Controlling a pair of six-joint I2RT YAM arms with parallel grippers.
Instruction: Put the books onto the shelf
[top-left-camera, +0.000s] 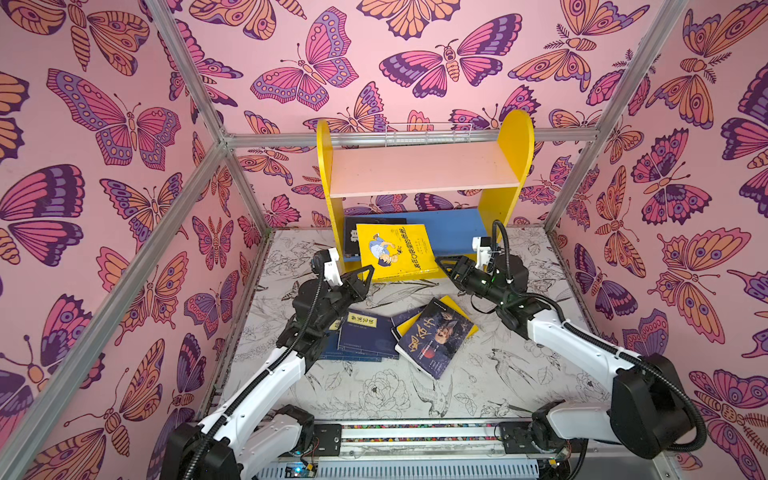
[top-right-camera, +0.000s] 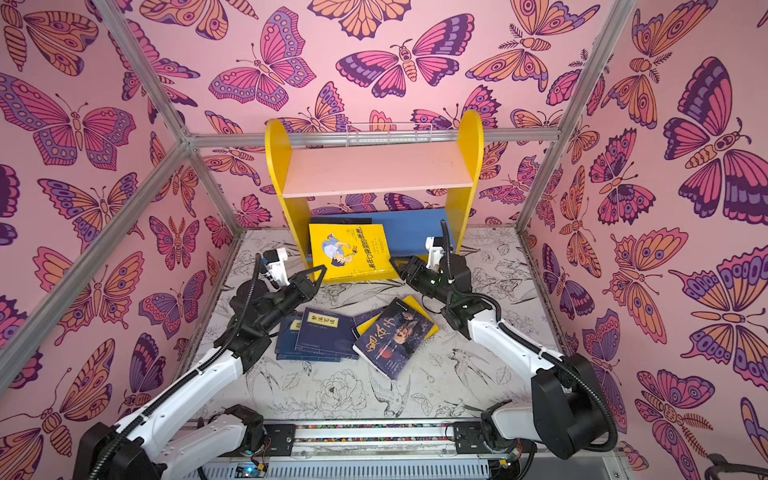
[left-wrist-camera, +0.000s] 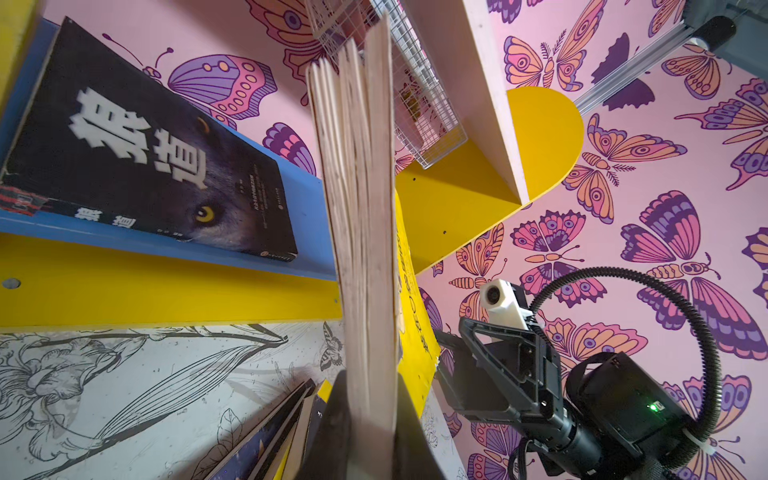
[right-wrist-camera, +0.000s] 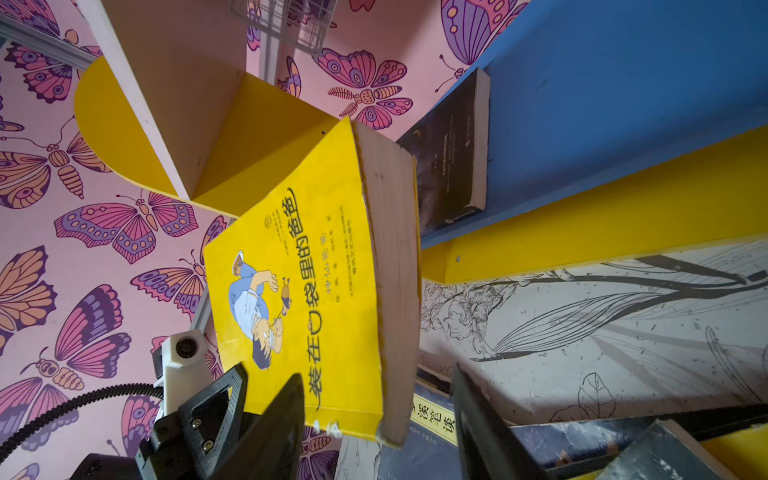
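Observation:
A yellow cartoon-boy book (top-left-camera: 397, 251) (top-right-camera: 351, 251) stands tilted against the front of the shelf (top-left-camera: 424, 168) (top-right-camera: 374, 170), in front of its blue lower board (top-left-camera: 453, 230). My left gripper (top-left-camera: 369, 272) (left-wrist-camera: 368, 382) is shut on the book's lower left corner, its page edges (left-wrist-camera: 357, 208) between the jaws. My right gripper (top-left-camera: 440, 262) (right-wrist-camera: 376, 374) is open, with its jaws wide on either side of the book's lower right corner (right-wrist-camera: 365, 415). A black book (top-left-camera: 353, 232) (left-wrist-camera: 145, 158) (right-wrist-camera: 453, 153) lies on the blue board behind it.
Navy books with yellow labels (top-left-camera: 361, 332) lie stacked on the table under the left arm. Beside them a dark book with a face (top-left-camera: 436, 336) rests on another yellow one (top-left-camera: 455, 305). A wire rack (top-left-camera: 428, 133) hangs behind the pink upper board.

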